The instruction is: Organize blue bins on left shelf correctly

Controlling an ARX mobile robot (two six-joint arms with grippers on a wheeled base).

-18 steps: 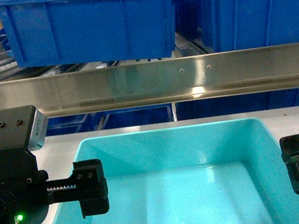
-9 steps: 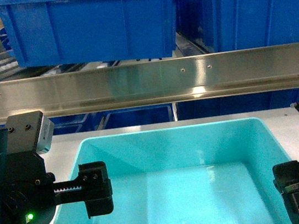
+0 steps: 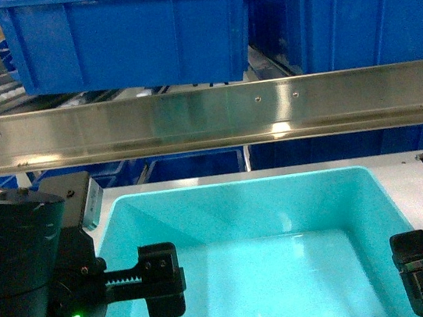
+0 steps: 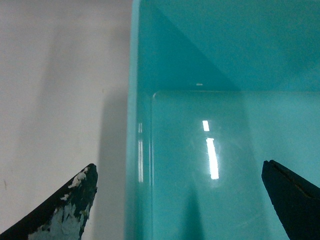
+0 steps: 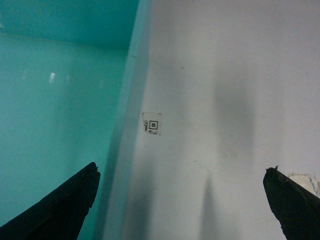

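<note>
Two dark blue bins (image 3: 131, 36) above steel rail (image 3: 206, 120)

The tub (image 3: 284, 227) is light turquoise and glossy, with white reflections on its floor. The table (image 5: 225, 75) is pale grey-white and carries a small black-and-white square code sticker (image 5: 152, 124). The fingers (image 4: 65, 212) of the left gripper are black with chipped whitish patches. The shelf rail (image 3: 206, 118) is shiny silver steel. The large bins (image 3: 132, 39) behind it are dark royal blue.
</note>
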